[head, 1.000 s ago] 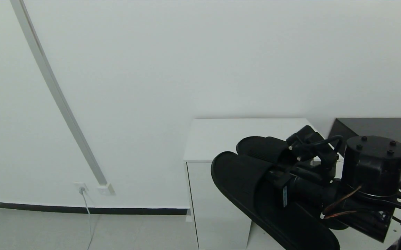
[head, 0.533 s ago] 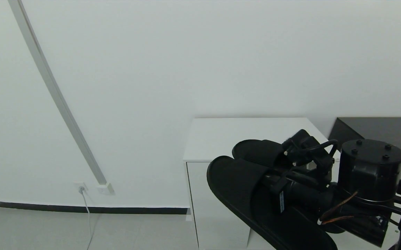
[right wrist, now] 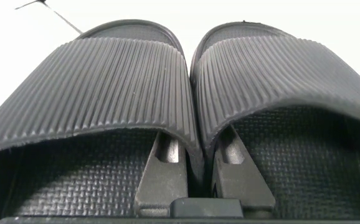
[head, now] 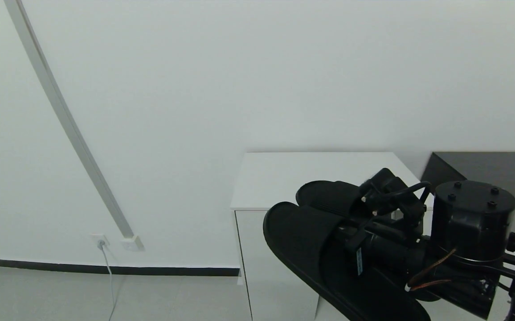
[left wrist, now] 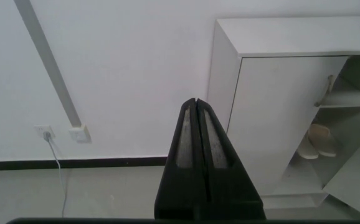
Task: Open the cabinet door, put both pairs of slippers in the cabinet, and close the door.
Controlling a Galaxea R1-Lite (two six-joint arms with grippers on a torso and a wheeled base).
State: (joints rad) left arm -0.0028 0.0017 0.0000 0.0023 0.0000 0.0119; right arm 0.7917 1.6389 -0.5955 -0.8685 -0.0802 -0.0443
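Two black ribbed rubber slippers held in the right gripper, cabinet ahead.
Right fingers sit one inside each slipper and pinch the adjoining strap walls together, toes pointing away. The pair hangs in front of the white boxy cabinet. Left gripper holds nothing, its fingers pressed together. Farther off, the cabinet's compartment stands open, with a pale pair of slippers low inside. The shelf above them looks free. Likely step: carry the black pair in. Keep the pinch firm because the grip is only on strap edges. Go in level and toes first, clear of the shelf edge, and release only once the soles rest.
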